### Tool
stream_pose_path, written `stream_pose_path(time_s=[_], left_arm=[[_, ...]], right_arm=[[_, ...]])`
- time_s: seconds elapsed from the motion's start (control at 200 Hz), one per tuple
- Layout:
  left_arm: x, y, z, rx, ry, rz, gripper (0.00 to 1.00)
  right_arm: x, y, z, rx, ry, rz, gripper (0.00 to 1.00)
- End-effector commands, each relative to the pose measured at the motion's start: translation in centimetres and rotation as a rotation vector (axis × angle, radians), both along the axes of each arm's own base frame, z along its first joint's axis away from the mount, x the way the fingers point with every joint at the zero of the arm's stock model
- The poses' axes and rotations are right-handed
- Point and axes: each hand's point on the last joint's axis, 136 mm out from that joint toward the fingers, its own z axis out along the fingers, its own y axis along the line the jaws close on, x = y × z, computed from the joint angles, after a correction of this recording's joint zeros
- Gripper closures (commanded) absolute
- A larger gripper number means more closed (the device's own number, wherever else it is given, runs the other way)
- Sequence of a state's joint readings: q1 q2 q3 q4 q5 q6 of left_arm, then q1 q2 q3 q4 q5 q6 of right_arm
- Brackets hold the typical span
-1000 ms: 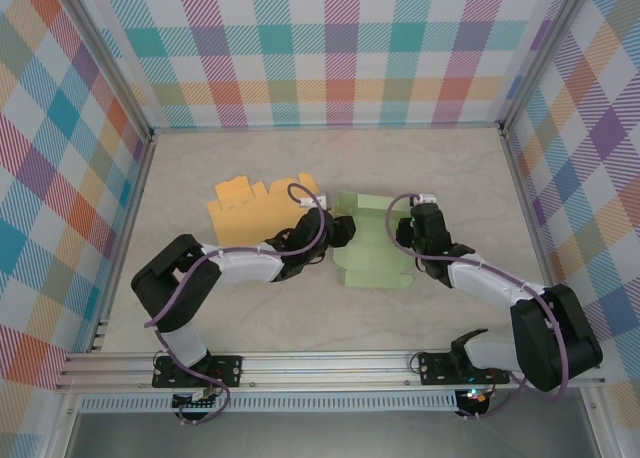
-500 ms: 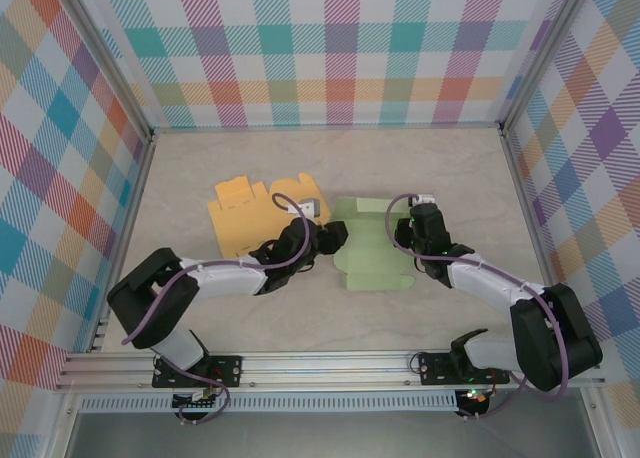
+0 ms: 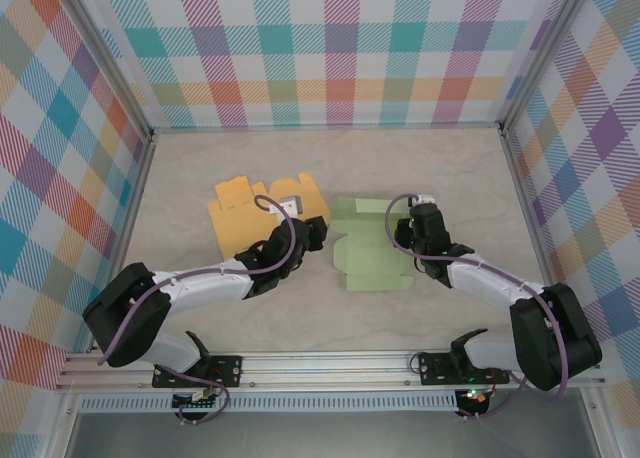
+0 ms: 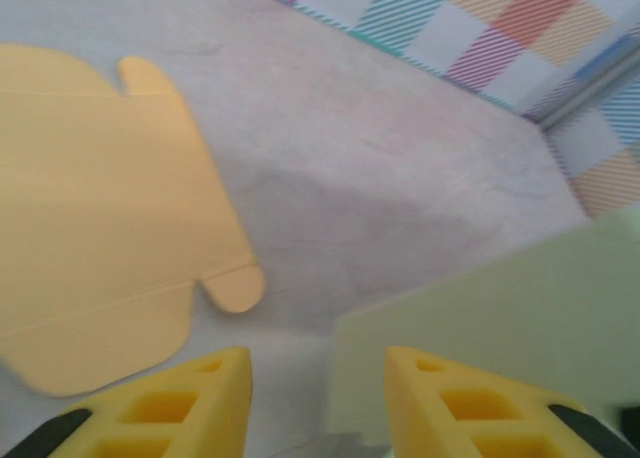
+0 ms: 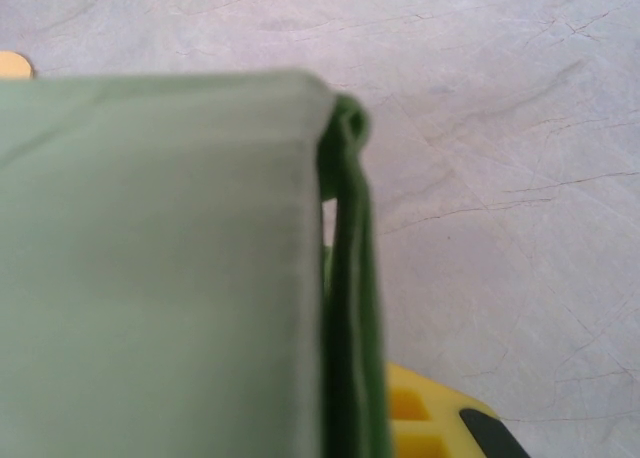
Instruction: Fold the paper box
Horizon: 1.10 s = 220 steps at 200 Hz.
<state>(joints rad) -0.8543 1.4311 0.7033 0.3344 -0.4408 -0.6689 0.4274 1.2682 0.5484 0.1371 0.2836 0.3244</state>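
Note:
A pale green paper box (image 3: 368, 244) lies flattened in the middle of the table. My right gripper (image 3: 413, 235) is shut on its right edge. In the right wrist view the doubled green edge (image 5: 347, 278) runs up from the jaws, with one yellow finger (image 5: 422, 416) beside it. My left gripper (image 3: 312, 232) is open just left of the green box, over the gap between it and an orange paper box (image 3: 250, 214). In the left wrist view the yellow fingertips (image 4: 228, 386) stand apart, with a green corner (image 4: 500, 328) between and ahead of them.
The orange flat box (image 4: 90, 218) lies left of the green one, its rounded tabs pointing toward it. Plaid walls (image 3: 330, 58) enclose the table at the back and both sides. A metal rail (image 3: 330, 366) runs along the near edge.
My left gripper has pulled back leftward off the green box's left edge, and its arm has swung lower and to the left. The right gripper has stayed put on the box.

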Motion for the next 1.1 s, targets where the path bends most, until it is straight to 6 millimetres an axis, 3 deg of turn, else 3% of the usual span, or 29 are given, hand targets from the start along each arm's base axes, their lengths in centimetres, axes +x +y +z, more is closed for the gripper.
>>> stream_pose_path(time_s=[0.0, 0.085, 0.235, 0.38, 0.545, 0.7, 0.865, 1.095], left_arm=[[0.3, 4.4, 0.3, 0.102, 0.024, 0.175, 0.64], [0.6, 5.2, 0.4, 0.096, 0.022, 0.186, 0.64], [0.8, 4.0, 1.6, 0.092, 0.003, 0.115, 0.63], [-1.1, 4.5, -0.4, 0.015, 0.106, 0.113, 0.56], [-3.6, 0.0, -2.1, -0.090, 0.176, -0.040, 0.52], [-4.0, -4.3, -2.4, -0.132, 0.200, -0.139, 0.54], [-3.4, -5.5, -3.6, -0.150, 0.223, -0.131, 0.59], [-2.4, -7.5, -2.3, -0.181, 0.145, -0.184, 0.59]], right_arm=[[0.0, 0.4, 0.2, 0.007, -0.006, 0.015, 1.00], [-0.1, 0.5, 0.2, 0.013, -0.004, 0.020, 1.00], [-0.2, 0.4, 0.3, 0.010, -0.005, 0.018, 1.00], [-0.1, 0.4, 0.2, 0.012, -0.006, 0.017, 1.00], [0.0, 0.7, 0.0, 0.017, 0.006, 0.023, 1.00], [-0.1, 0.8, 0.1, 0.022, 0.006, 0.026, 1.00], [-0.2, 0.6, 0.2, 0.022, 0.000, 0.023, 1.00], [-0.3, 0.4, 0.3, 0.017, -0.005, 0.016, 1.00]])
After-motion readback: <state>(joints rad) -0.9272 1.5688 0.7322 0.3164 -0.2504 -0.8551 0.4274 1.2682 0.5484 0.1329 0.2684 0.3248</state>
